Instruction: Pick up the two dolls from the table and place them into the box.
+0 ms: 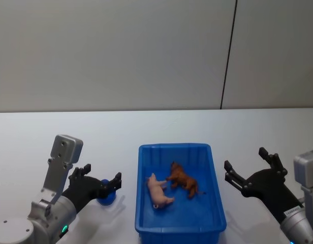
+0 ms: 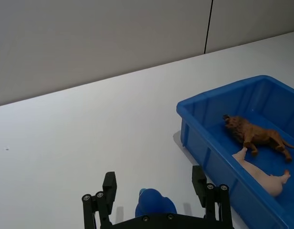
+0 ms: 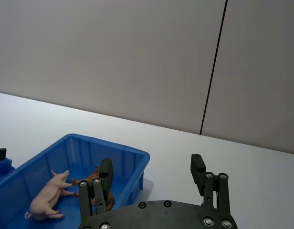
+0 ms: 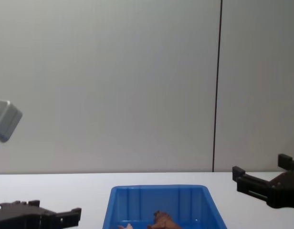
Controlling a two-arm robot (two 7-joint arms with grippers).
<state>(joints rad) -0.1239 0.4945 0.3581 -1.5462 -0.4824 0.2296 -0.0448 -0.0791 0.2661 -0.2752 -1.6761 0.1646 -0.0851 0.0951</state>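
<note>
Head view: blue box (image 1: 175, 148) on white table (image 1: 95, 129), centre front. Both dolls inside, on box floor: brown doll (image 1: 183, 179) toward right wall, pink doll (image 1: 158, 192) just beside it on left. Left gripper (image 1: 102, 173) left of box, fingers spread wide, holding nothing; small blue object (image 1: 106, 197) just beneath. Right gripper (image 1: 245, 158) right of box, apart from rim, fingers spread wide, empty.
</note>
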